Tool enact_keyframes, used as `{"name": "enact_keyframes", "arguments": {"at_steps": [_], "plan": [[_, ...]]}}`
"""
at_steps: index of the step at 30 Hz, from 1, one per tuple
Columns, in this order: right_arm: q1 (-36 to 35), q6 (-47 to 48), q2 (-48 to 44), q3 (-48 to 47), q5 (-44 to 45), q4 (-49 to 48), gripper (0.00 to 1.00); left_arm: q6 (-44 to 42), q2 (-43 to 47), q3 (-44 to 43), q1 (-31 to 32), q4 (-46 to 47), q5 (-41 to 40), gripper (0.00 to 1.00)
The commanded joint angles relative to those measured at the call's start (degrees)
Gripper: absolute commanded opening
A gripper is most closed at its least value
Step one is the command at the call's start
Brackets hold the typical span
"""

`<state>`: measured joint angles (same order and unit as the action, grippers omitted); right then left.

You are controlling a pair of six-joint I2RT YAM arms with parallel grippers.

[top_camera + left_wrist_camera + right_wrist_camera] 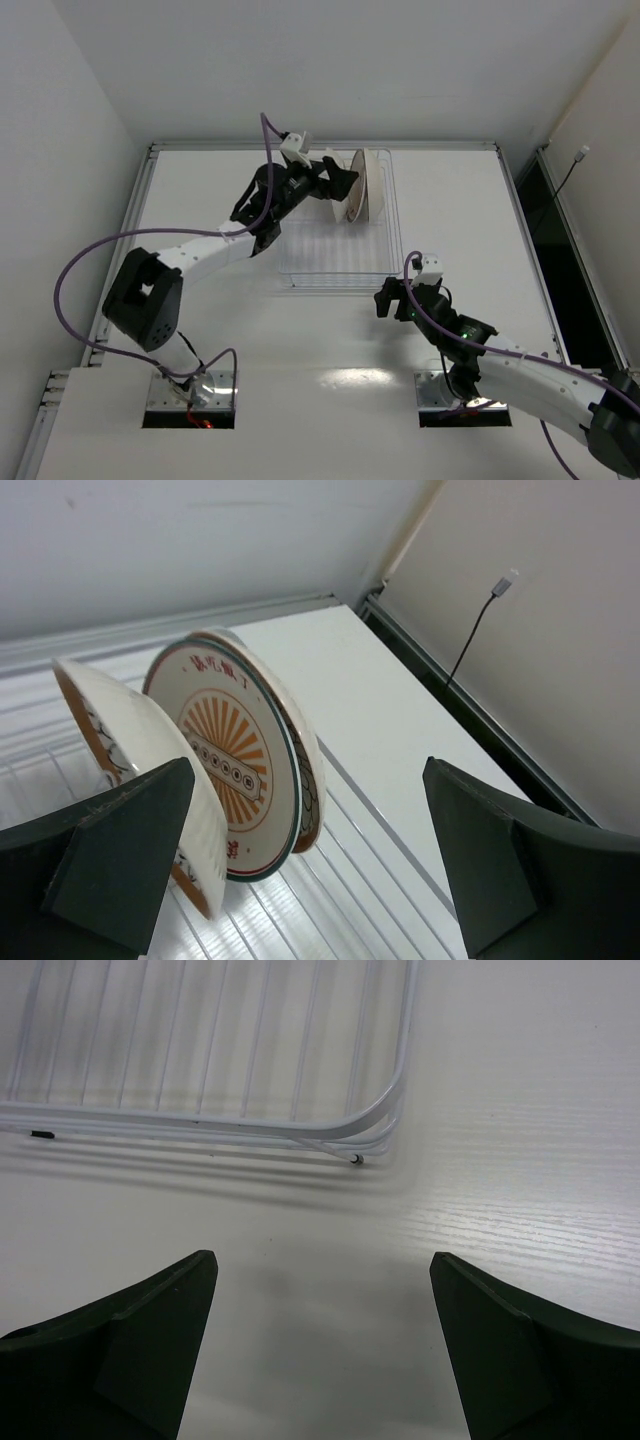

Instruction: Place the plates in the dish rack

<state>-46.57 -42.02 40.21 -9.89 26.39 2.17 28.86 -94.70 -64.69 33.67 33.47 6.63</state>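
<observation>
Left tool [340, 184] hangs spread and empty just left of the plates [362, 188], which stand on edge at the rack's [340, 262] far end. A careless pull-back could clip the nearest plate and topple the row. Right tool [392, 298], also spread and empty, hovers over the tabletop [300, 340].

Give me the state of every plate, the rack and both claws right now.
Dish rack: holds all three plates at its far end.
Sunburst plate: on edge, middle of the three.
Front plate: on edge, tilted.
Back plate: on edge, mostly hidden.
Left claw: open, gripping nothing, beside the plates.
Right claw: open, empty, just outside the rack's near corner.
</observation>
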Motion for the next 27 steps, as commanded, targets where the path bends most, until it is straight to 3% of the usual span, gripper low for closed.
{"name": "enact_keyframes", "arguments": {"at_steps": [1, 6, 14, 20, 25, 27], "plan": [[0.25, 0.10, 0.05, -2.50, -0.11, -2.17, 0.86, -4.95, 7.06, 0.26, -0.36, 0.20, -2.68, 1.00], [0.25, 0.10, 1.27, -3.02, -0.11, -2.70, 0.86, -8.38, 12.77, 1.40, -0.98, -3.67, -3.21, 1.00], [0.25, 0.10, 1.81, -3.03, -0.11, -3.23, 0.86, -14.27, 17.87, -0.53, -1.50, -17.99, -8.64, 1.00], [0.25, 0.10, 0.05, -3.03, -0.11, -2.70, 0.86, -18.92, 29.64, 7.80, -1.50, -22.49, -27.50, 1.00], [0.25, 0.10, 0.05, -4.17, -0.11, -1.04, 0.86, -21.81, 35.71, 12.65, -1.50, -23.72, -33.08, 1.00], [0.25, 0.71, 0.05, -4.96, -0.11, 0.45, 0.86, -23.06, 37.38, 15.54, 1.38, -22.15, -39.65, 1.00]]}}
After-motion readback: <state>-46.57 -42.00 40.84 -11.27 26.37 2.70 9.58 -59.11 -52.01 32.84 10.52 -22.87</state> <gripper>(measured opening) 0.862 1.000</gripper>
